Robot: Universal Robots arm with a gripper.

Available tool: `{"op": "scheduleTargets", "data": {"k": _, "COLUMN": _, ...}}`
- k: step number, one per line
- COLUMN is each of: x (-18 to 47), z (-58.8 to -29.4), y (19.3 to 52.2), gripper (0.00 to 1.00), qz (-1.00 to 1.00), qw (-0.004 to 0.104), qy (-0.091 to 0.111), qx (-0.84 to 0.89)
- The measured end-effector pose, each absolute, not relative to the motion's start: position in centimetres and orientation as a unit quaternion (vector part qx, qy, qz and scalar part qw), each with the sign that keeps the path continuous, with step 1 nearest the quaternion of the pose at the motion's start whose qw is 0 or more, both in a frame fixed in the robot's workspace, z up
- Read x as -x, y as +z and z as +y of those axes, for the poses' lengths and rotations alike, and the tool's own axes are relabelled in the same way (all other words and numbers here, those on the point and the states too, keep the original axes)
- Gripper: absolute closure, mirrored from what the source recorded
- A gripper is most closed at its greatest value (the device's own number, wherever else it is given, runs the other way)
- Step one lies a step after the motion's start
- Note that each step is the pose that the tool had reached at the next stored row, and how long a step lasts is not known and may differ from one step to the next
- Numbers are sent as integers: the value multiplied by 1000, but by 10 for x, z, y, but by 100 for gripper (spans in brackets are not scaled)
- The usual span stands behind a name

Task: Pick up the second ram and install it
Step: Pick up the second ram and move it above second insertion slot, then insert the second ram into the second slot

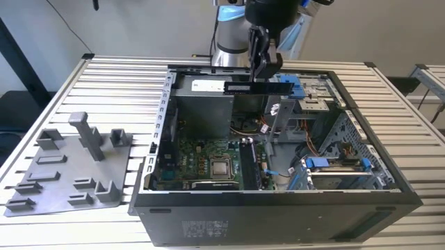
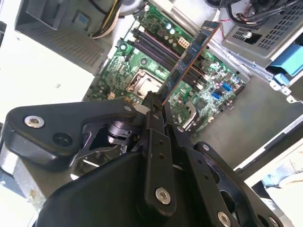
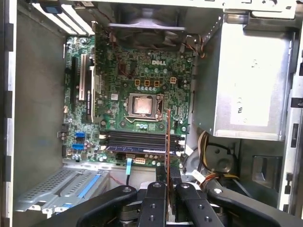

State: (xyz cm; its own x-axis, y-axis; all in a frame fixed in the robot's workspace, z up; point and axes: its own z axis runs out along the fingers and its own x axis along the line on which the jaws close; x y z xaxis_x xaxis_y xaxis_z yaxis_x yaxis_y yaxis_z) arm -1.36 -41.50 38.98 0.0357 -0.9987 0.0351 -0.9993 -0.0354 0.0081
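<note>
In the exterior view, the gripper (image 1: 261, 76) hangs over the open computer case (image 1: 278, 208), up near its back wall. Its fingers are pressed together on the second ram (image 1: 258, 87), holding it by the long top edge. The stick lies level just under the fingers and touches nothing else. The green motherboard (image 1: 201, 159) sits down inside the case, lower than the gripper. A grey plate (image 1: 59, 177) with upright posts lies on the slatted table (image 1: 118, 83), well apart from the gripper, on the exterior view's left. In the second wrist view, the gripper (image 2: 156, 100) pinches the second ram near its middle, and one end of the stick pokes out past the fingertips. Beyond it is the motherboard (image 2: 118, 66) with its long black memory slots (image 2: 156, 49). In the first wrist view, the second ram (image 3: 167, 137) is seen edge-on, like a thin line coming out of the closed gripper (image 3: 168, 171). Past the fingers are the memory slots (image 3: 137, 141), then the square processor socket (image 3: 142, 105). A silver box (image 3: 251, 85) sits off to one side of the gripper.
</note>
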Motion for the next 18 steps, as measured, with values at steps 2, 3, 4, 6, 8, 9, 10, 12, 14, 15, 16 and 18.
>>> {"op": "scheduleTargets", "data": {"k": 2, "x": 14, "z": -412, "y": 390, "gripper": 86, "qz": -694, "qw": 15, "qy": 10, "qx": -719}}
{"op": "scheduleTargets", "data": {"k": 3, "x": 13, "z": -411, "y": 390, "gripper": 86, "qz": -694, "qw": 15, "qy": 10, "qx": -719}}
{"op": "scheduleTargets", "data": {"k": 4, "x": 13, "z": -411, "y": 389, "gripper": 86, "qz": -694, "qw": 15, "qy": 10, "qx": -719}}
{"op": "scheduleTargets", "data": {"k": 6, "x": 14, "z": -411, "y": 389, "gripper": 86, "qz": -694, "qw": 15, "qy": 10, "qx": -719}}
{"op": "scheduleTargets", "data": {"k": 8, "x": 14, "z": -411, "y": 389, "gripper": 86, "qz": -694, "qw": 15, "qy": 10, "qx": -719}}
{"op": "scheduleTargets", "data": {"k": 9, "x": 14, "z": -411, "y": 389, "gripper": 86, "qz": -694, "qw": 15, "qy": 10, "qx": -719}}
{"op": "scheduleTargets", "data": {"k": 10, "x": 14, "z": -411, "y": 389, "gripper": 86, "qz": -694, "qw": 15, "qy": 10, "qx": -719}}
{"op": "scheduleTargets", "data": {"k": 12, "x": 14, "z": -411, "y": 389, "gripper": 86, "qz": -694, "qw": 15, "qy": 10, "qx": -719}}
{"op": "scheduleTargets", "data": {"k": 14, "x": 14, "z": -411, "y": 389, "gripper": 86, "qz": -694, "qw": 15, "qy": 10, "qx": -719}}
{"op": "scheduleTargets", "data": {"k": 15, "x": 14, "z": -411, "y": 389, "gripper": 86, "qz": -694, "qw": 15, "qy": 10, "qx": -719}}
{"op": "scheduleTargets", "data": {"k": 16, "x": 14, "z": -411, "y": 389, "gripper": 86, "qz": -694, "qw": 15, "qy": 10, "qx": -719}}
{"op": "scheduleTargets", "data": {"k": 18, "x": 14, "z": -411, "y": 389, "gripper": 86, "qz": -695, "qw": 15, "qy": 10, "qx": -719}}
